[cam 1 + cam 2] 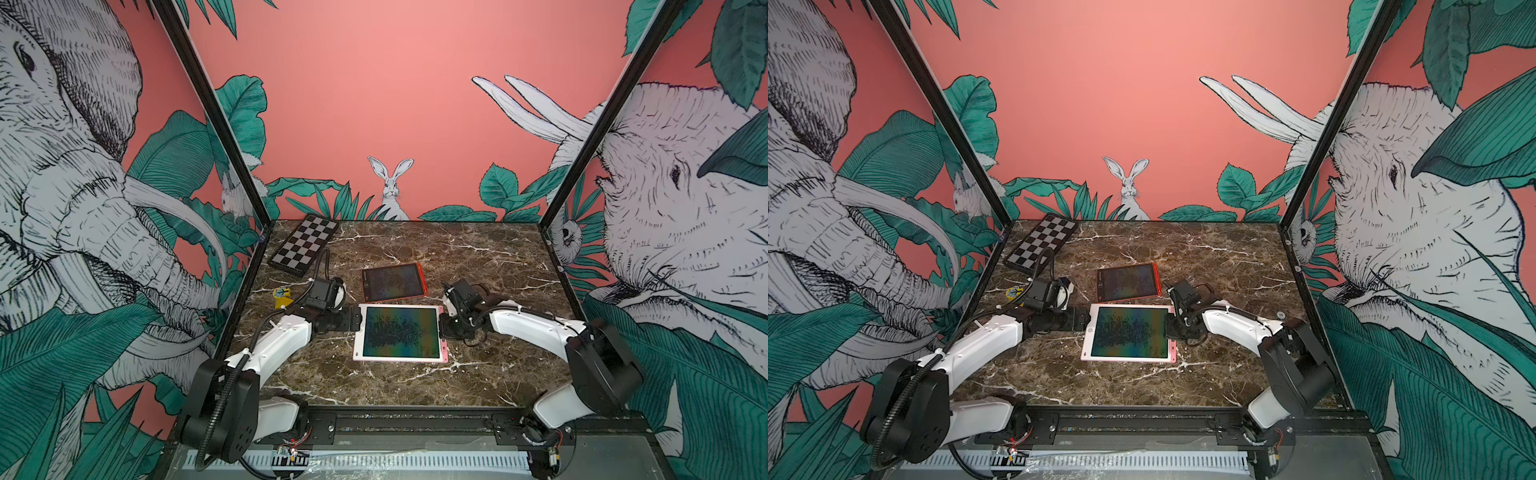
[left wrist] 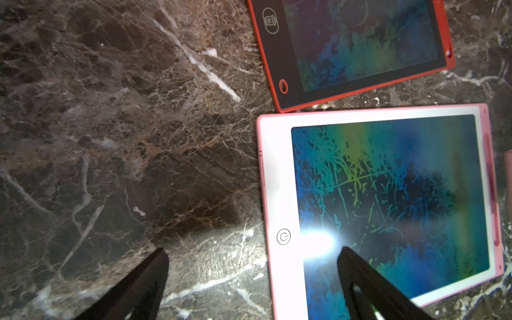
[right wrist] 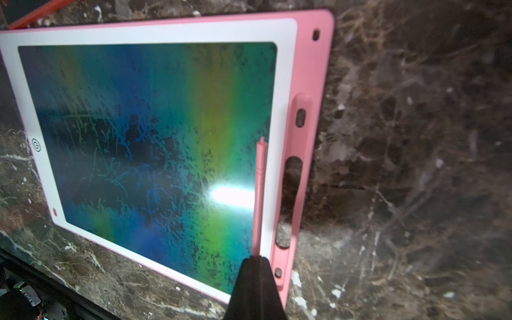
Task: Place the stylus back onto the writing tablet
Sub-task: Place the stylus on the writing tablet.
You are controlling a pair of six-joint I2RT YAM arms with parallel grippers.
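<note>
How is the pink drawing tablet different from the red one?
The pink tablet is bigger than the red tablet. The pink tablet's border is white; the red tablet's is black. The red tablet lies farther back than the pink tablet. Both lie flat with rainbow-scribbled screens.

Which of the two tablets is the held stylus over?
The pink-framed tablet with the white bezel, nearer the robot: the right gripper, shut on the pink stylus, holds it beside that tablet's empty side slot. The red-framed tablet lies farther back.
</note>
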